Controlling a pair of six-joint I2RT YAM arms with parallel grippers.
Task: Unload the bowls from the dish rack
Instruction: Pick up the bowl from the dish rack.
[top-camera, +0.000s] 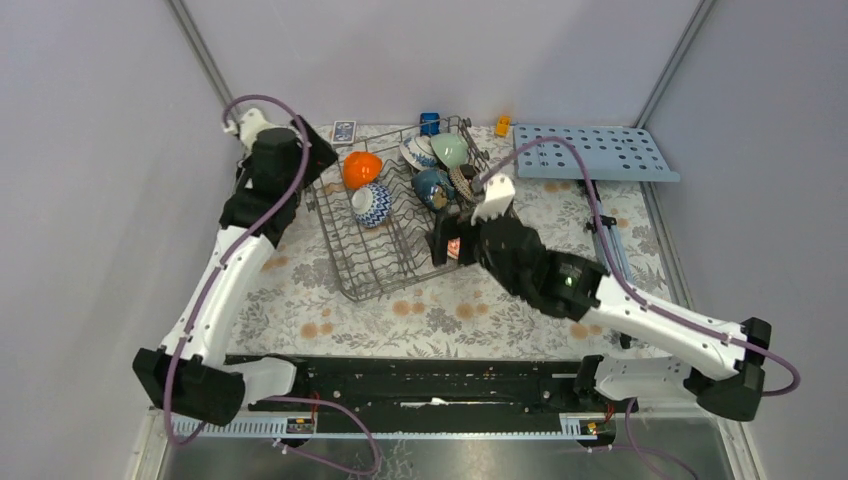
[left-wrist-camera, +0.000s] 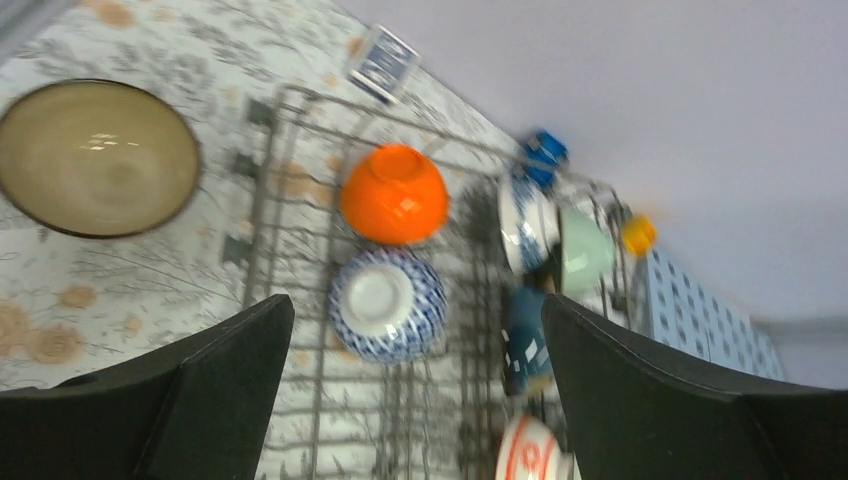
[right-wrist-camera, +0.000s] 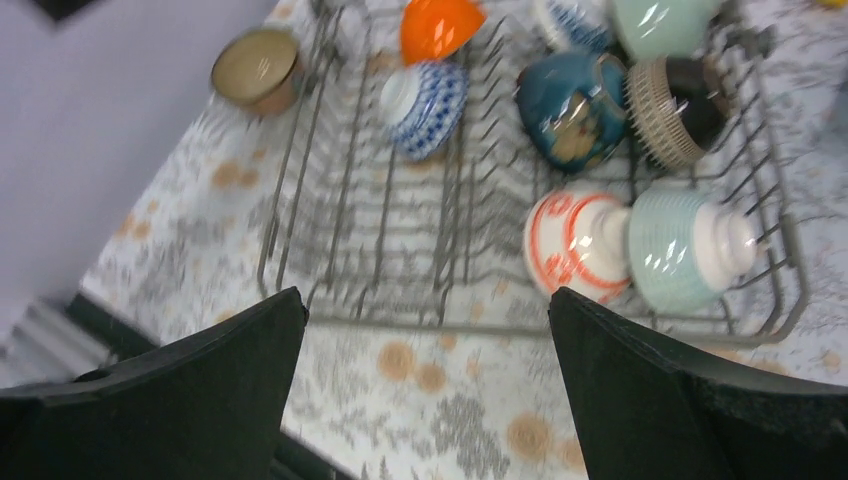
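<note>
The grey wire dish rack (top-camera: 372, 262) stands mid-table with several bowls in it: an orange bowl (left-wrist-camera: 393, 194), a blue-and-white patterned bowl (left-wrist-camera: 387, 305), a dark blue bowl (right-wrist-camera: 572, 110), a ribbed brown bowl (right-wrist-camera: 680, 110), a red-and-white bowl (right-wrist-camera: 575, 245) and a pale green ribbed bowl (right-wrist-camera: 680, 250). A tan-and-brown bowl (left-wrist-camera: 97, 157) sits upright on the tablecloth left of the rack. My left gripper (left-wrist-camera: 415, 320) hovers open above the rack's left part, holding nothing. Over the rack's near edge my right gripper (right-wrist-camera: 425, 310) is open and empty.
A light-blue board with holes (top-camera: 595, 152) lies at the back right. Behind the rack are a small card box (top-camera: 344, 131), a blue item (top-camera: 429, 123) and a small orange item (top-camera: 502, 125). Grey walls close in the table on three sides.
</note>
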